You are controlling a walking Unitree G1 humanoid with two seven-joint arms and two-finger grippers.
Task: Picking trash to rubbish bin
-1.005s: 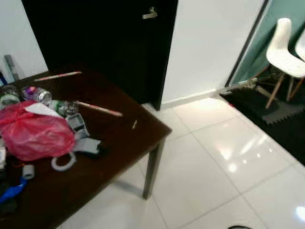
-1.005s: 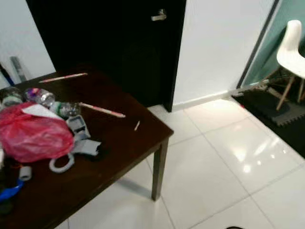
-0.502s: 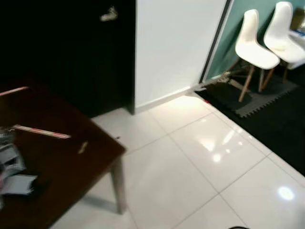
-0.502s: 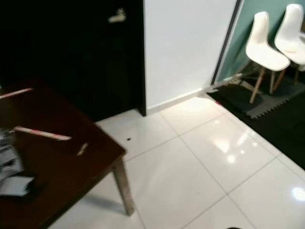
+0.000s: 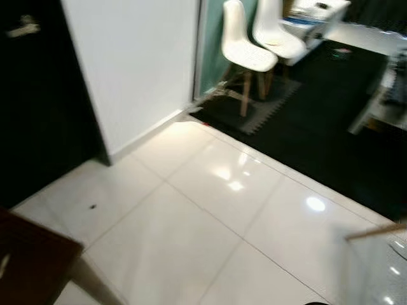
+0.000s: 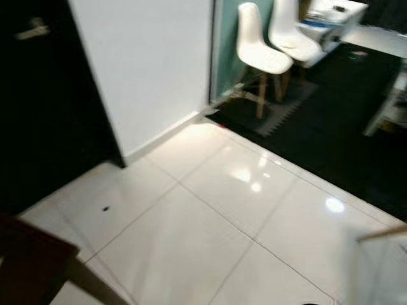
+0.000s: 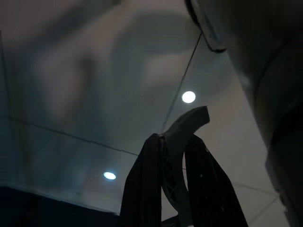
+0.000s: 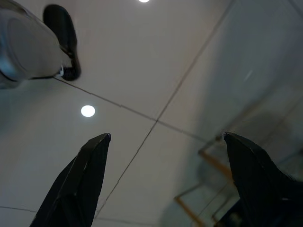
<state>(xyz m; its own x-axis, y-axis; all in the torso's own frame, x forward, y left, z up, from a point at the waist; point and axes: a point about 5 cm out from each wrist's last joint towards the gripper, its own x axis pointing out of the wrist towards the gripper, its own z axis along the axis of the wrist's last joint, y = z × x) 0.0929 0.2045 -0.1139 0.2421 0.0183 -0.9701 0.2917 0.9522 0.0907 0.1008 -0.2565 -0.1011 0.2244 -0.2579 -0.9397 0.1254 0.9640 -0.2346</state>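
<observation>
L gripper (image 7: 182,156) hangs over the tiled floor (image 5: 210,235) w/ its two black fingers (image 7: 142,189) pinched on a curved grey strip (image 7: 182,142), a hook-shaped piece of trash that pokes up past the tips; can't tell what it's made of, wrist view is dim. R gripper (image 8: 165,177) also hangs above the floor, fingers (image 8: 87,175) spread wide, nothing between them; a thin wooden frame shows near one tip.

Head views are blurred. Glossy white tiles w/ ceiling-light reflections take most of the frame. Dark table (image 5: 28,264): just its corner at lower L, a small pale scrap near the corner edge. Black door (image 6: 44,101) w/ metal handle (image 6: 33,29) at upper L, white wall (image 5: 133,63) beside it. Past the wall, two white chairs (image 6: 264,54) on wooden legs stand on a dark mat (image 5: 267,108), close together. A white desk (image 5: 318,13) sits behind them at top R. No bin to be made out.
</observation>
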